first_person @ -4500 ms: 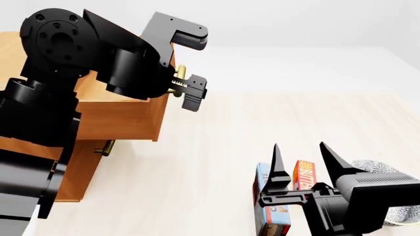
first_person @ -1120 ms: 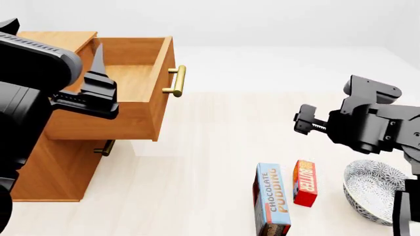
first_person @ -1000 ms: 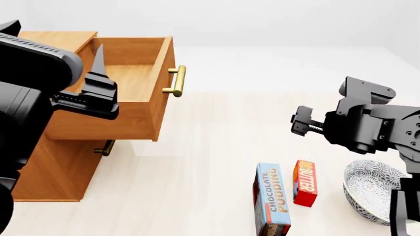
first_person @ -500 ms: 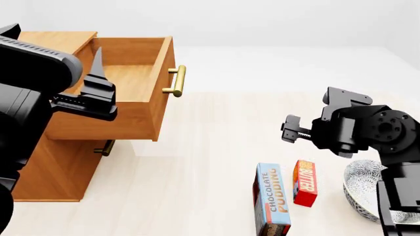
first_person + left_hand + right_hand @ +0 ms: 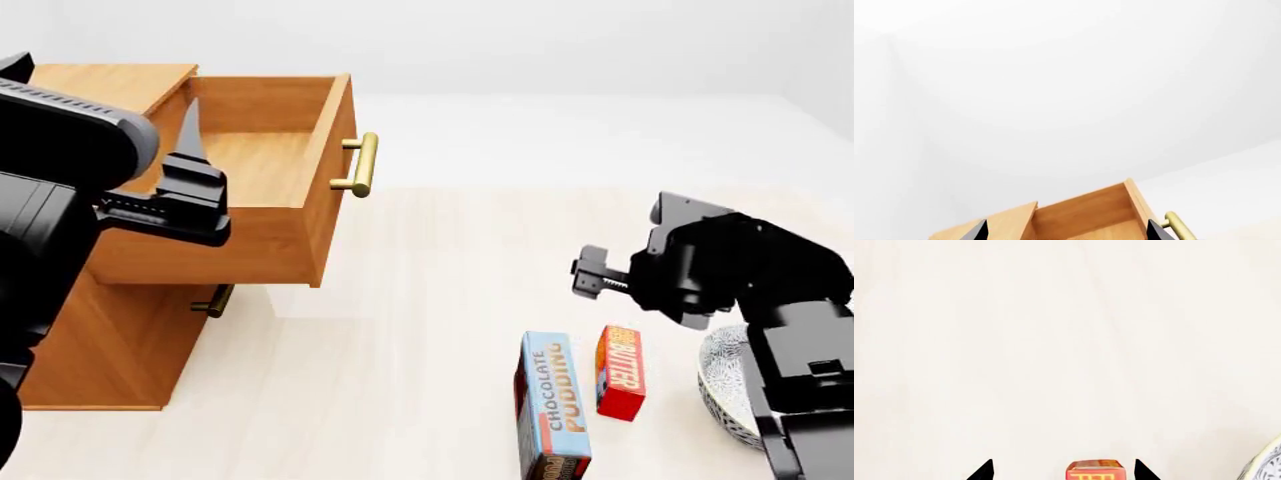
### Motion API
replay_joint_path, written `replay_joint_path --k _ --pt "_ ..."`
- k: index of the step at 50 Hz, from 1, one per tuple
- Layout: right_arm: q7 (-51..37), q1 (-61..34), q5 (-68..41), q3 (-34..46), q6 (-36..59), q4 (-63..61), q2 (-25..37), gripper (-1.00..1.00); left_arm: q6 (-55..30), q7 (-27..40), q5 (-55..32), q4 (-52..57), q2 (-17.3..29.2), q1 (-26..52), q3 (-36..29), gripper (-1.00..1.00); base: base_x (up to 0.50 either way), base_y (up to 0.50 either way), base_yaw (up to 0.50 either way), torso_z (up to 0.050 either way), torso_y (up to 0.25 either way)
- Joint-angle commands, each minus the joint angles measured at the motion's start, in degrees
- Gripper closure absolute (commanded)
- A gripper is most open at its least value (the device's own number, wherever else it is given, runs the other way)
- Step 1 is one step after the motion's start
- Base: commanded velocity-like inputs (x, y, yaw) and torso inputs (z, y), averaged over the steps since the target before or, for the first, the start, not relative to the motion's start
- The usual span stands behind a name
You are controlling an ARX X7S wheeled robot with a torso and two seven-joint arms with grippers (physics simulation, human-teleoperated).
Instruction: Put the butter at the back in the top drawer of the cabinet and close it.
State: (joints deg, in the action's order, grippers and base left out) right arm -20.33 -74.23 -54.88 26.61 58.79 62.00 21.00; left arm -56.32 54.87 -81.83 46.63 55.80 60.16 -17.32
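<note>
The butter [image 5: 621, 372] is a small red box lying flat on the pale floor, next to a longer blue pudding box [image 5: 551, 405]. My right gripper [image 5: 657, 282] hangs above the butter's far end, pointing down. In the right wrist view the right gripper [image 5: 1062, 471] is open, its two fingertips either side of the butter [image 5: 1094, 472] but not touching it. The cabinet [image 5: 94, 340] stands at left with its top drawer [image 5: 260, 165] pulled out and holding nothing. My left gripper [image 5: 104, 90] is open beside the drawer. From the left wrist, the left gripper [image 5: 1067, 231] faces the top drawer [image 5: 1087, 215].
A patterned grey-white bowl [image 5: 737, 392] sits right of the butter, under my right arm; its rim [image 5: 1274, 460] shows in the right wrist view. The top drawer's brass handle [image 5: 356, 165] sticks out toward the floor's middle. A lower drawer handle [image 5: 214, 300] shows under the open drawer.
The left gripper has left the drawer handle and drawn back beside the now open drawer. Over the last second, my right gripper has come down and leftward over the butter.
</note>
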Motion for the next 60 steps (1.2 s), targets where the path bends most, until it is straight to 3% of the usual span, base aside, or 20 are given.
replay_joint_path --k 1,15,44,60 --pt "6.63 -2.98 4.29 3.91 -3.2 9.57 -2.63 -1.0 0.66 -0.69 1.19 -0.17 0.18 -1.15 -0.01 -1.0 0.0 0.0 0.0 0.0 0.0" --pt "8.71 -3.06 10.98 1.55 -3.44 12.88 -4.04 -1.0 1.59 -1.4 2.2 -0.25 0.75 -2.62 0.28 -1.0 0.0 0.0 0.0 0.0 0.0" --pt "14.7 -0.66 39.73 -23.19 -1.08 12.95 -5.65 -1.0 1.06 -0.69 1.27 -0.61 1.0 -1.64 -0.13 -1.0 0.0 0.0 0.0 0.0 0.0" --pt "16.85 0.48 50.76 -31.25 -0.74 12.96 -7.0 -1.0 1.89 -1.45 2.73 -0.95 0.92 -2.87 -0.29 -1.0 0.0 0.0 0.0 0.0 0.0"
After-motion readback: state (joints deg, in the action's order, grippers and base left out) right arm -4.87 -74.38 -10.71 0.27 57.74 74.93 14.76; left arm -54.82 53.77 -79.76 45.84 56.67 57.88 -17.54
